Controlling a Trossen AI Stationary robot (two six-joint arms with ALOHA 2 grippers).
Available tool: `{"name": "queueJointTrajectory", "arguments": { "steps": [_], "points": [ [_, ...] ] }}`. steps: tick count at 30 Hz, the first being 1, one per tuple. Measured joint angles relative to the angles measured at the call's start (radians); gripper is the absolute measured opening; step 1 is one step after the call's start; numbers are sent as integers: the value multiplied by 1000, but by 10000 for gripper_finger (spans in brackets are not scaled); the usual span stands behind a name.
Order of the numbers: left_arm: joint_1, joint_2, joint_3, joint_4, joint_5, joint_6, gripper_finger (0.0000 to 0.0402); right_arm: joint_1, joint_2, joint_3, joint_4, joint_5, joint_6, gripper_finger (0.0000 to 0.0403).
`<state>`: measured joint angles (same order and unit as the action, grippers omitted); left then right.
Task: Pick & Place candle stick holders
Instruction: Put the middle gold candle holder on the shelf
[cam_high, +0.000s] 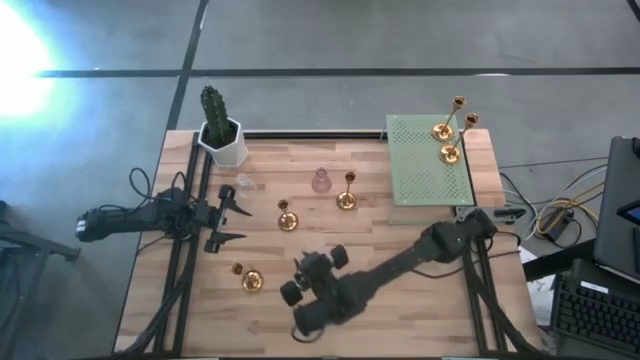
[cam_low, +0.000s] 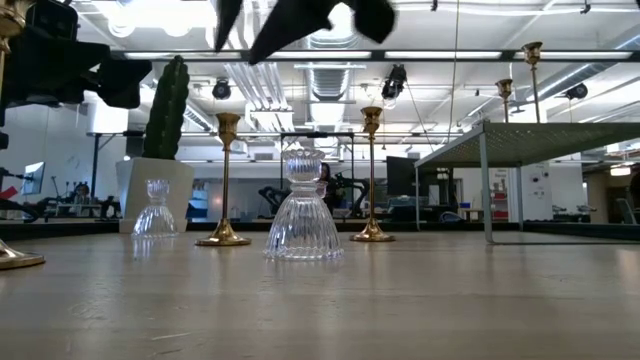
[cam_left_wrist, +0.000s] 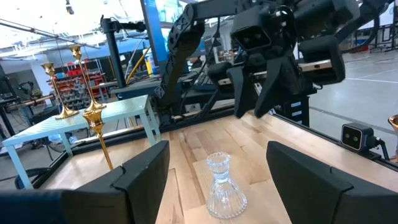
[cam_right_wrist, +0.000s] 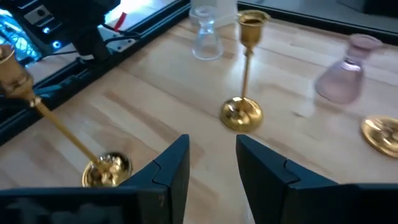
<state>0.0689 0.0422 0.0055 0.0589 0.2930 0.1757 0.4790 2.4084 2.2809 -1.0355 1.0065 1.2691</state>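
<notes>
Three gold candle stick holders (cam_high: 347, 197) (cam_high: 288, 219) (cam_high: 249, 279) stand on their round bases on the wooden table, beside a pinkish glass one (cam_high: 321, 181) and a clear glass one (cam_high: 244, 184). Two more gold holders (cam_high: 447, 131) stand on the raised green tray (cam_high: 425, 175) at the far right. My right gripper (cam_right_wrist: 211, 158) hovers open above the table's near middle (cam_high: 318, 263), holding nothing; a gold holder (cam_right_wrist: 242, 112) stands just ahead of it. My left gripper (cam_high: 240, 222) waits open at the left edge.
A white pot with a green cactus (cam_high: 222, 135) stands at the far left corner. Black frame rails run along the left (cam_high: 185, 260) and right (cam_high: 480, 290) edges. Bare wood lies along the near edge (cam_high: 400, 320).
</notes>
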Motion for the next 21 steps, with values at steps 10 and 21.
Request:
{"name": "queueJointTrajectory", "arguments": {
  "steps": [10,21],
  "points": [
    [0,0,0,0,0,0,273,-102,0,-16,163,-80,-174,145],
    [0,0,0,0,0,0,273,-94,-9,-68,102,-8,-163,126]
  ]
}}
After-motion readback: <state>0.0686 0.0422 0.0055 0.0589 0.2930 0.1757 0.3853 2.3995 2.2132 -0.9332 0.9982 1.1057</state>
